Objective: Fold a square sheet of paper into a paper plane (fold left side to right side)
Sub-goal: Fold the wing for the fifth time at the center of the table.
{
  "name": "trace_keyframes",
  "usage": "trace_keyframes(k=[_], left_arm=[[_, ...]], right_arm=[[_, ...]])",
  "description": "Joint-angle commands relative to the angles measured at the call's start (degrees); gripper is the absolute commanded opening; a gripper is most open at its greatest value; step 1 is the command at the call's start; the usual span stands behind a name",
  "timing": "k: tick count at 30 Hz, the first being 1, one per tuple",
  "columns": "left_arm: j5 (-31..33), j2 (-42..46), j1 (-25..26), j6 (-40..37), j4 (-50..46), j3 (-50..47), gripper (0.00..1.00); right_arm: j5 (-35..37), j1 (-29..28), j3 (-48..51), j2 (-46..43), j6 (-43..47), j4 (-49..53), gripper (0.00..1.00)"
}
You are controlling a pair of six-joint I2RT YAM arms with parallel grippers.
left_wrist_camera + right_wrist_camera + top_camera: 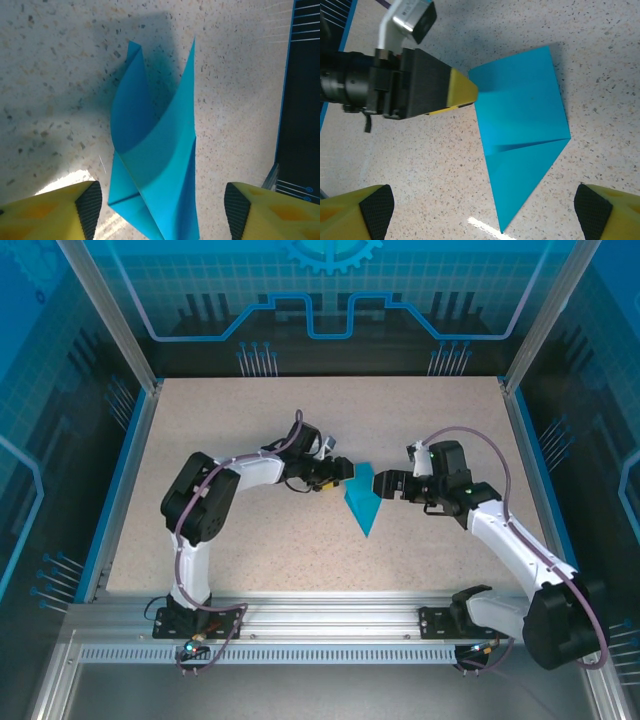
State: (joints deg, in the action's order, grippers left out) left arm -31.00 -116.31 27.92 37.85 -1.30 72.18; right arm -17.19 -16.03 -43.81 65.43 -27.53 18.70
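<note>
Left jaws: mine stand partly open, with one black pad (89, 210) on either side of the paper plane (155, 165). Neither pad presses it, so I grip nothing.
Left contact: from the right wrist, my yellow left fingertip (462, 91) sits right at the plane's wide-end corner. I cannot tell whether it truly touches.
Right jaws: mine are spread wide, pads (376, 210) well apart, and they hold and touch nothing.
Right position: from above, they hover just beside the plane at its 3 o'clock.
Plane location: it lies on the speckled bench (420, 420), near the middle, between my two jaws.
Plane heading: from above, the sharp nose points to 6 o'clock, toward my bases.
Long axis: it runs 12 to 6 o'clock, blunt wide end at 12.
Left position: my left jaws are at the plane's 10 o'clock, by the wide end.
Plane shape: teal-blue, kite-like, with a slanted crease across it, tapering to the nose.
Flap: from the left wrist, one layer curls up off the bench between my pads, while the rest lies flat.
</note>
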Motion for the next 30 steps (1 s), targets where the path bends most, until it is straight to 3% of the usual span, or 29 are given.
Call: trace_keyframes(k=[1,6,15,23,30], left_arm=[[-1.85,-1.74,0.19,-0.11,1.93,2.18,0.60],[-0.27,-2.38,0.03,-5.71,2.71,2.25,0.42],[-3.06,-0.71,-0.75,-10.20,6.04,-0.02,0.06],[-9.37,7.35,-2.20,-13.64,7.50,-6.99,0.00],[-16.40,12.31,-3.84,-16.03,9.44,-12.33,0.00]], right_arm=[[-2.54,1.46,1.00,-0.66,-0.77,-1.28,0.96],[-5.14,2.52,1.59,0.09,-0.91,-1.96,1.00],[-9.70,4.48,1.38,3.30,1.74,-2.28,1.00],[-20.24,8.12,0.91,10.49,4.18,-9.22,0.99],[-25.19,8.40,0.94,18.75,8.76,-18.84,0.86]])
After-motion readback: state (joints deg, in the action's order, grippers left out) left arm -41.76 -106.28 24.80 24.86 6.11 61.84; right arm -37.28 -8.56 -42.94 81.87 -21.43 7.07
